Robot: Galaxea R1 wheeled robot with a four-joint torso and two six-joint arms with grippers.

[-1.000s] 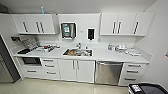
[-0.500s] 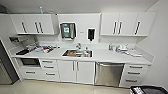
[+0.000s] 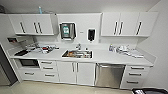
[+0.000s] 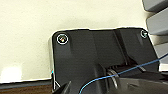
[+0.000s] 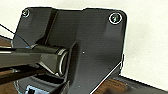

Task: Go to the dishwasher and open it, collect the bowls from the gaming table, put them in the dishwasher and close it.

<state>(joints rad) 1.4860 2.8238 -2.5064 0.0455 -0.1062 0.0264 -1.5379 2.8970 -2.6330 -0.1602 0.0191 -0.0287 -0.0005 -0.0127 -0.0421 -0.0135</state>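
Grippers: open or closed cannot be told, nothing seen held; wrist views taken up by dark robot plates against pale floor.

Facing kitchenette from head view. Dishwasher [image 3: 110, 75] shut, steel front under white counter [image 3: 105, 58], right of sink [image 3: 77, 54], left of drawer stack [image 3: 134, 74]. White cabinet doors [image 3: 76, 73] below sink. Microwave [image 3: 29, 62] at far left, under counter. Wall cupboards [image 3: 128, 24] above. Clutter on counter both sides of sink.

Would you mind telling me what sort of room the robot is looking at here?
Most likely an office kitchenette or break room. A long white counter holds a sink, white wall cabinets hang above, and a stainless-steel dishwasher, its door shut, sits under the counter to the right of the sink.
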